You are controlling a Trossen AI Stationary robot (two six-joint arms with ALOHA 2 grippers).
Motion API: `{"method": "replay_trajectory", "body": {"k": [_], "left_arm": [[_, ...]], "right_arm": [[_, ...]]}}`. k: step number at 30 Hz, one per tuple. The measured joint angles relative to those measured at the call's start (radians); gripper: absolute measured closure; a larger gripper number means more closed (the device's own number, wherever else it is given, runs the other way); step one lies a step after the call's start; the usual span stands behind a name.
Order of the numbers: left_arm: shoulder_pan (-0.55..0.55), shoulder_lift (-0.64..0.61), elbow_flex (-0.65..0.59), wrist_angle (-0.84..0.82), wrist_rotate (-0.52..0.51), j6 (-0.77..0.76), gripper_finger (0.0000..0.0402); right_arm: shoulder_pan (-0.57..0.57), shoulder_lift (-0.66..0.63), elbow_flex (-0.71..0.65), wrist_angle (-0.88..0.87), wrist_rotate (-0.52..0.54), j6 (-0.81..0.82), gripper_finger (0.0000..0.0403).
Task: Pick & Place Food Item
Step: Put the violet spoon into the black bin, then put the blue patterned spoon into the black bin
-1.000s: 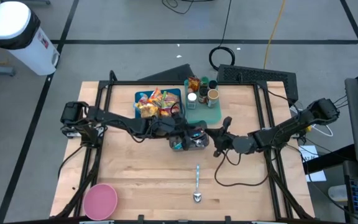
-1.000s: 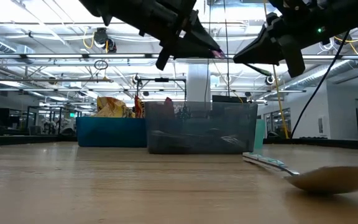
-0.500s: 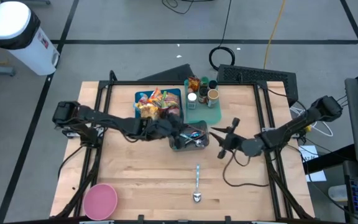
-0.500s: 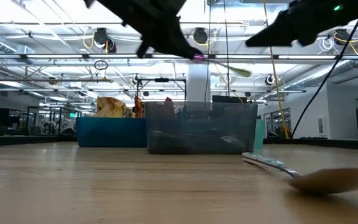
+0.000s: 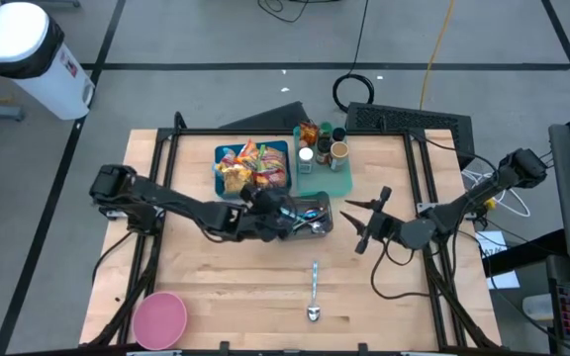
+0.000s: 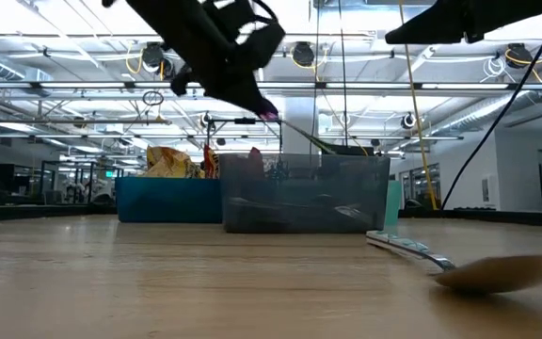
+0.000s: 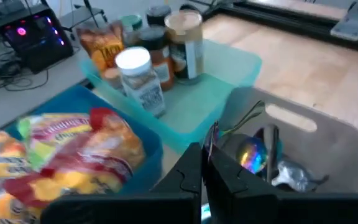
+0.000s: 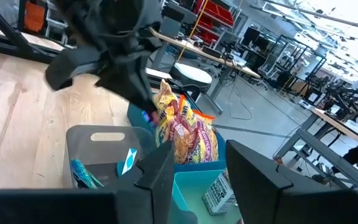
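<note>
The left gripper hangs over the grey bin near the middle of the table, its 2 fingers pressed together. Between them I see only a thin piece of cutlery; whether it is really pinched I cannot tell, and no food packet is in this grip. I judge the arm stands there because the bin is the place of picking or dropping.

The right gripper waits just beside the bin, toward the right edge of the table, with its jaws apart and nothing between them, probably to leave room for the other arm.

The food items lie in 2 places: snack bags in the blue tray at the far edge, and jars on the teal tray.

The high view shows the layout, also the spoon and the pink bowl at the near edge, but not the bin's contents clearly. The left wrist view shows these contents and the jars on the teal tray. The low view shows the gripper is above the bin's rim, not inside.
</note>
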Motion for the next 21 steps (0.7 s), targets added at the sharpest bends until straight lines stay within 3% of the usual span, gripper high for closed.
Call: {"method": "replay_trajectory", "body": {"k": [12,21], "left_arm": [[0.023,0.168,0.001,0.155,0.030,-0.037,0.0392],[0.028,0.156,0.001,0.145,0.031,-0.059,0.0267]], "right_arm": [[0.001,0.000,0.000,-0.019,-0.002,0.002,0.0272],[0.001,0.000,-0.001,-0.033,-0.003,0.030,0.0268]]}}
